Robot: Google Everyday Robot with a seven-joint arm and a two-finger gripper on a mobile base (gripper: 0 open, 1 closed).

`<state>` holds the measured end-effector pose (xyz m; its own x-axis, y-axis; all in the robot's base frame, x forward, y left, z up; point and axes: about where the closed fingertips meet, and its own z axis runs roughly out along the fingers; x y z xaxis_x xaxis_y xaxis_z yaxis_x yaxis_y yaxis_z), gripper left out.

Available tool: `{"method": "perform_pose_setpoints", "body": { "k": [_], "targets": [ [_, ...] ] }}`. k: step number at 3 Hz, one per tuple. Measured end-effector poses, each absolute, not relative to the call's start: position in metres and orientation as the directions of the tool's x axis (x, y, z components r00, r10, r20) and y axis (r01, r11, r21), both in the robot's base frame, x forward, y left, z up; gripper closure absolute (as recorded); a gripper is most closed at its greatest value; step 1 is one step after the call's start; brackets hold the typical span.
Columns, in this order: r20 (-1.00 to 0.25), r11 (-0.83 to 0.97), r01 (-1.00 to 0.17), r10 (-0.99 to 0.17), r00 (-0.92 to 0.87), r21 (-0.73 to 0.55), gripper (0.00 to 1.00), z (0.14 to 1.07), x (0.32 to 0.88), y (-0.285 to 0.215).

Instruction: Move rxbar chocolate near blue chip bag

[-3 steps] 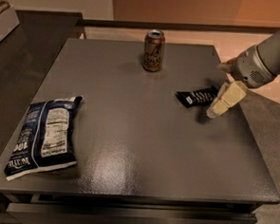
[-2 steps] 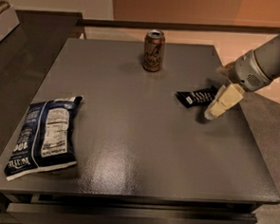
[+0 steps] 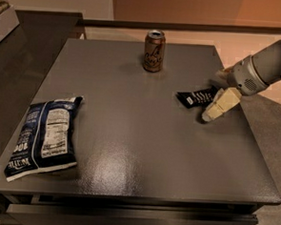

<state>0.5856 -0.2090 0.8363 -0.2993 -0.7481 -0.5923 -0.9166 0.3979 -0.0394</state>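
Note:
The rxbar chocolate (image 3: 196,98) is a small flat black wrapper with white lettering, lying on the right part of the grey table (image 3: 129,133). My gripper (image 3: 212,97) reaches in from the right at the bar's right end. Its cream fingers (image 3: 220,104) are spread, one in front of the bar and one behind it, and it is low over the table. The blue chip bag (image 3: 46,136) lies flat near the table's front left corner, far from the bar, with its white label panel facing up.
A tan drink can (image 3: 154,51) stands upright at the back middle of the table, left of and behind the bar. The table's right edge (image 3: 253,135) runs close under my arm. A dark counter (image 3: 20,45) borders the left side.
My gripper has dropped slightly closer to the table beside the bar. The bar, the can and the bag have not moved.

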Motion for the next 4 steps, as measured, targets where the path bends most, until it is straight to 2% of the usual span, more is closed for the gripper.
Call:
{"method": "perform_pose_setpoints", "body": {
  "k": [2, 4],
  "targets": [
    [-0.595, 0.407, -0.913, -0.742, -0.310, -0.033, 0.03, 0.8310, 0.5883, -0.2092],
    [-0.607, 0.418, -0.909, -0.725, -0.326, -0.012, 0.42, 0.8284, 0.5896, -0.2119]
  ]
}}
